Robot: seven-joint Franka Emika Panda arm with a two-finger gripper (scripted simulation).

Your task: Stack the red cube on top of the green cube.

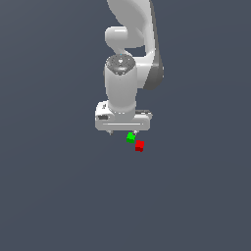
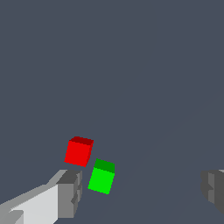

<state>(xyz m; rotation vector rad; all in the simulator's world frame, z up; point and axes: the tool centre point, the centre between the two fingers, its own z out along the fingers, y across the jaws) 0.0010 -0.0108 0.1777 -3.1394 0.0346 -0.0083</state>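
The red cube [image 1: 139, 145] lies on the dark grey floor, just below and to the exterior view's right of the green cube [image 1: 131, 138]. The two cubes sit close together, almost corner to corner. My white gripper [image 1: 122, 132] hangs above them, its fingertips just over the green cube's side. In the wrist view the red cube [image 2: 78, 151] and the green cube [image 2: 102, 176] lie side by side, both near one grey finger [image 2: 70, 192]; the other finger [image 2: 213, 189] stands far off. The jaws are wide apart and hold nothing.
The floor [image 1: 59, 196] is plain dark grey all round. The white arm [image 1: 128, 44] rises above the gripper in the exterior view.
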